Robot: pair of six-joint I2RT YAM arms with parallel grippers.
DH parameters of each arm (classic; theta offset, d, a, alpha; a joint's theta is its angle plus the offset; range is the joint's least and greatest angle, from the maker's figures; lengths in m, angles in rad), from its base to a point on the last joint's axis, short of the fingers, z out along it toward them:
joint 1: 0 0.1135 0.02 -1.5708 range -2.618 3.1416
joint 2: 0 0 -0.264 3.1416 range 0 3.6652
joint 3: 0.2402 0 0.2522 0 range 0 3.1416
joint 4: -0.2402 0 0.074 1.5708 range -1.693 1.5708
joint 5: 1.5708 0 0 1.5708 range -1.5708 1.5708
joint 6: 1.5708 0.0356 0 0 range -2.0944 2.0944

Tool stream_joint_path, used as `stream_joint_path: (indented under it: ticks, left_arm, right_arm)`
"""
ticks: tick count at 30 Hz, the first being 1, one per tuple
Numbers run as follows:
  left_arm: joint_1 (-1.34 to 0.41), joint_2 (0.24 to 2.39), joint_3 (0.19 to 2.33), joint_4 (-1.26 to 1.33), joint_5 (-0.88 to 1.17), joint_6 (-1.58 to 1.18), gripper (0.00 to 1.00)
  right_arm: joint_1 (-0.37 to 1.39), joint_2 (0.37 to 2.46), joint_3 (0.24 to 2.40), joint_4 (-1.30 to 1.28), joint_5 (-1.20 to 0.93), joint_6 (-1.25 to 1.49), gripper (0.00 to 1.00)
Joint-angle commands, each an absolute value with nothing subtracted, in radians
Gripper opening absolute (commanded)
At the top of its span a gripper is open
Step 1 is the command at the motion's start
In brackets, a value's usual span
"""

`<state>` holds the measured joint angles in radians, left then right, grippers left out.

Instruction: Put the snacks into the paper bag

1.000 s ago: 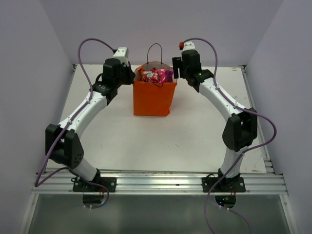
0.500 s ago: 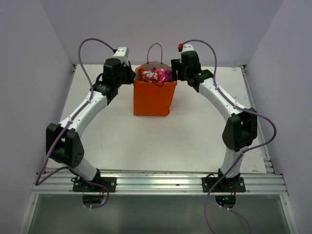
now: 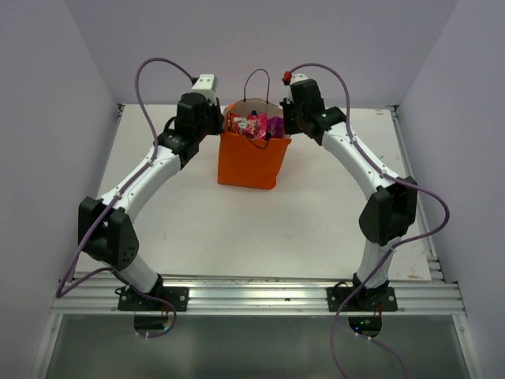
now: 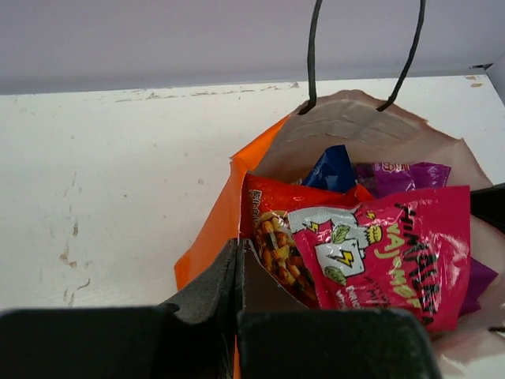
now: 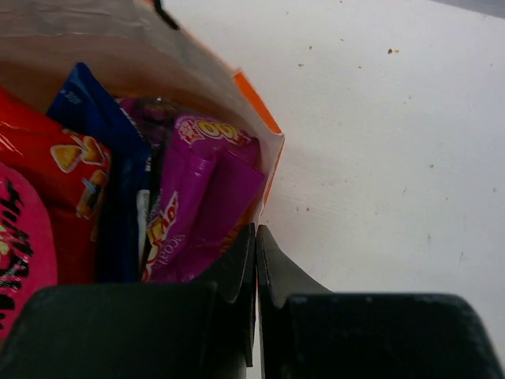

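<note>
The left claw, low in its view, pinches the rim of the paper bag. The right claw pinches the other side. The snacks sit inside the bag, at the upper middle of the surface. Pulling too hard could rip the paper or tip the bag.

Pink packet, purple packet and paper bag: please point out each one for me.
pink packet point(image 4: 394, 253), left wrist view, middle of its printed front.
purple packet point(image 5: 201, 197), right wrist view, middle of its front face.
paper bag point(image 3: 248, 162), top external view, orange front wall.
</note>
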<state>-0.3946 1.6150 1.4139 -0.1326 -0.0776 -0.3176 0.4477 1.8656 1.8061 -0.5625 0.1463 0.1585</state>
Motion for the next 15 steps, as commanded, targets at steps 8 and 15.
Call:
stream_joint_path:
  ticks: [8, 15]
  left_arm:
    - [-0.486, 1.569, 1.471, -0.118, -0.259, -0.252, 0.00]
    - [-0.505, 1.572, 1.416, -0.110, -0.249, -0.278, 0.00]
  right_arm:
    - [0.497, 1.772, 2.043, -0.699, 0.193, 0.126, 0.00]
    - [0.497, 1.737, 1.818, -0.680, 0.248, 0.126, 0.00]
